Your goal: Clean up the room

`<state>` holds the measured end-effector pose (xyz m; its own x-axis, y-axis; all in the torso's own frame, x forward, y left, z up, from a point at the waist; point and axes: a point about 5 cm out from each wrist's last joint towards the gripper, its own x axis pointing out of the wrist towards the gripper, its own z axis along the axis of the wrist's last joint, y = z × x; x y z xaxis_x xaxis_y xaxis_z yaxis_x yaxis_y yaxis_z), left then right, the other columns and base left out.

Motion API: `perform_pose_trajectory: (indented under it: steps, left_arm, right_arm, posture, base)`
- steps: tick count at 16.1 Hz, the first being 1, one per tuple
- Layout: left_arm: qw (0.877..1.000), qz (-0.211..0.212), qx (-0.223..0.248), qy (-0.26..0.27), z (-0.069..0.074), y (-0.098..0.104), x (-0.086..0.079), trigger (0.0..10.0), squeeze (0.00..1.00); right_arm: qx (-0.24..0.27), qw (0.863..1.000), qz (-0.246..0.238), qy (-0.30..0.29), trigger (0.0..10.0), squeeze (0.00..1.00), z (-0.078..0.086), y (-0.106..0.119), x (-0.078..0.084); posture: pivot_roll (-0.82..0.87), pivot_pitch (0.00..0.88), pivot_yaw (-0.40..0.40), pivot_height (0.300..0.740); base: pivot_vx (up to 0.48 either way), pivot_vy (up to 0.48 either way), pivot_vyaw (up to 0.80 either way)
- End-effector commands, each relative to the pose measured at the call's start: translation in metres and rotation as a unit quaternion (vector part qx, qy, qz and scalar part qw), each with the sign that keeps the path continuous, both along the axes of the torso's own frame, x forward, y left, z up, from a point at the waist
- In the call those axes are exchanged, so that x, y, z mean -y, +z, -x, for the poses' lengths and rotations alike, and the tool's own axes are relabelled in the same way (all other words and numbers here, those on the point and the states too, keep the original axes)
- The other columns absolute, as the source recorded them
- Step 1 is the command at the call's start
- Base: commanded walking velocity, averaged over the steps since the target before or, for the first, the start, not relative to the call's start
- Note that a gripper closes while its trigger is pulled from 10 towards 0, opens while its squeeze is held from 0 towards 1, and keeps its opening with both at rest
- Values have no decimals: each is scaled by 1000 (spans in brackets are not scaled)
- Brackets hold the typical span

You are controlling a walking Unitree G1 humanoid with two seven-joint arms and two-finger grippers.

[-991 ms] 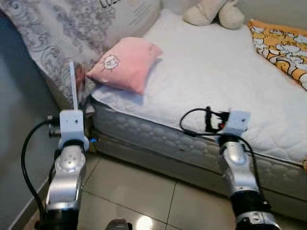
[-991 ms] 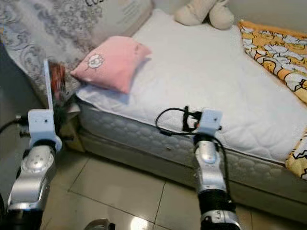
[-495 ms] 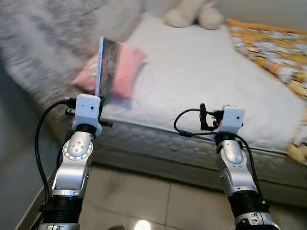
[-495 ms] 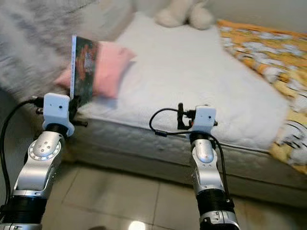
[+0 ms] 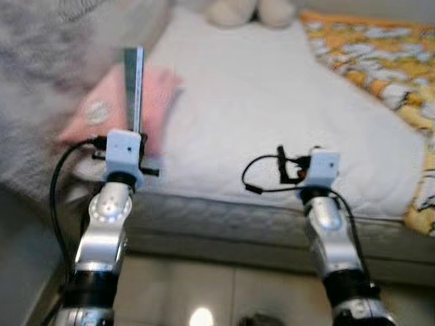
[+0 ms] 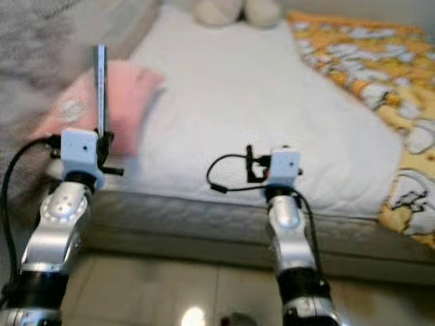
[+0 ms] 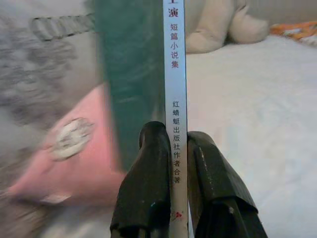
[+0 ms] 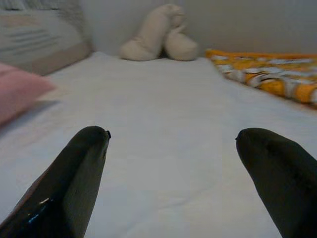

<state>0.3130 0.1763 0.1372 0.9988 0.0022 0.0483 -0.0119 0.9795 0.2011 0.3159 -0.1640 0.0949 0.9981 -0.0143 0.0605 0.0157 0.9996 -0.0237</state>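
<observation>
Gripping a thin book (image 7: 174, 99) by its lower end, the left claw (image 7: 174, 173) has its two black fingers (image 7: 148, 173) pressed against either side of the white spine, which carries printed Chinese characters; a dark green cover shows on one side. The book stands upright out of the claw, edge-on to the head camera, and rises above the near left edge of the bed (image 5: 272, 122). Just behind the book, at the bed's near left corner, lies a pink pillow (image 5: 102, 115) with a small pale emblem on it. Beyond the pillow, along the bed's left side, is a large grey patterned cushion (image 5: 41, 54), blurred.

The right claw (image 8: 173, 168) hangs over the middle of the bed's near edge with its fingers spread wide and nothing between them, the white mattress cover showing through the gap. A black cable loops beside the right wrist (image 5: 319, 170).

Farther out, a cream soft toy (image 8: 158, 37) sits at the far edge of the bed against the wall. An orange and white patterned blanket (image 5: 380, 54) covers the bed's right side, running from the far right corner down over the near right edge. Pale floor tiles (image 5: 204, 299) show below the bed's front.
</observation>
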Motion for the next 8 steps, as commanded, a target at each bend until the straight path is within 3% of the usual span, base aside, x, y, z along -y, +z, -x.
perform_pose_trajectory:
  steps: [1,6,8]
  left_arm:
    - [999,-8,34,-14,-4,16,4,10000,0]
    - [999,-8,30,-16,-7,15,2,10000,0]
    - [999,-14,18,-43,-13,14,8,10000,0]
  right_arm:
    - [8,1000,-4,0,10000,0,-2,4,-1]
    - [4,1000,-4,9,10000,0,-1,3,-4]
    - [1,1000,-5,14,10000,0,0,1,-6]
  posture:
    - [-5,0,-12,740]
    - [-6,0,-11,740]
    - [-8,0,-10,740]
  base:
    - [461,0,0]
    - [461,0,0]
    - [459,0,0]
